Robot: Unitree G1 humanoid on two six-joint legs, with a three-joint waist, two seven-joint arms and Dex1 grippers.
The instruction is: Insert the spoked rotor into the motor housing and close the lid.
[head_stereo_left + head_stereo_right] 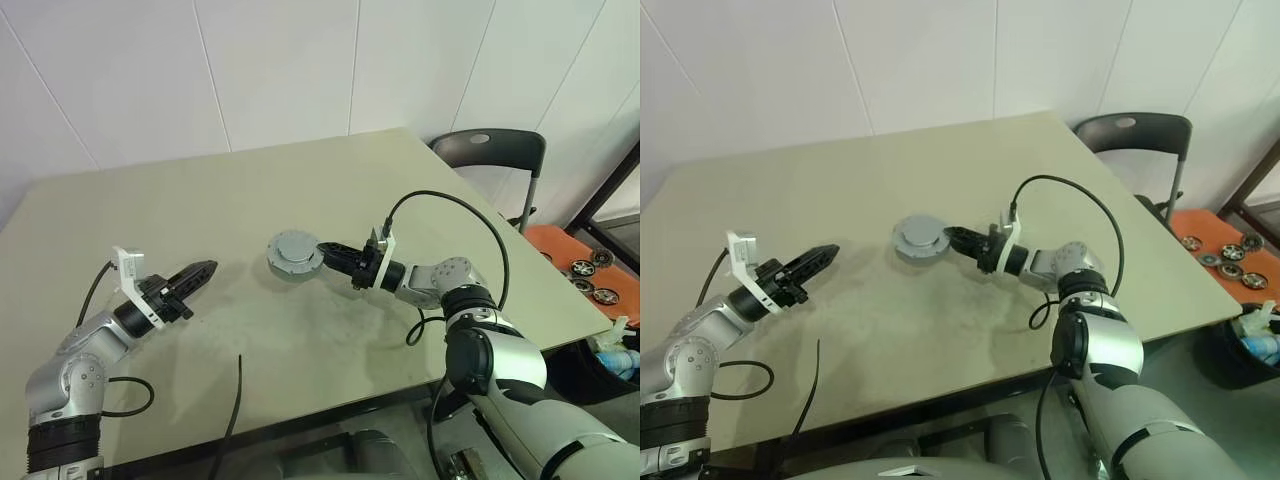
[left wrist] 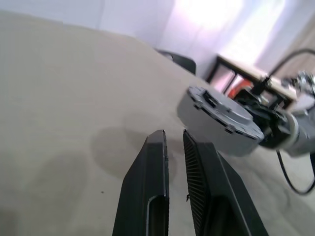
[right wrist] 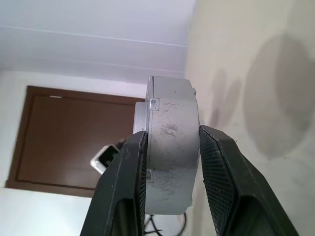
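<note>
My right gripper (image 1: 318, 250) is shut on the top and underside of the motor housing (image 1: 293, 262), a short round silver-grey cup held a little above the middle of the table (image 1: 300, 180), with its shadow underneath. The flat grey lid (image 1: 293, 248) covers its top. In the right wrist view the housing (image 3: 170, 142) sits edge-on between the two black fingers (image 3: 123, 187). The spoked rotor is hidden. My left gripper (image 1: 208, 268) is slightly open and empty, off to the left of the housing and pointing toward it. From the left wrist, its fingers (image 2: 152, 167) are slightly apart, with the housing (image 2: 221, 118) beyond them.
A dark chair (image 1: 490, 150) stands at the table's far right corner. An orange surface (image 1: 590, 275) with several small round parts lies lower on the right. A loose black cable (image 1: 232, 410) crosses the table's front edge.
</note>
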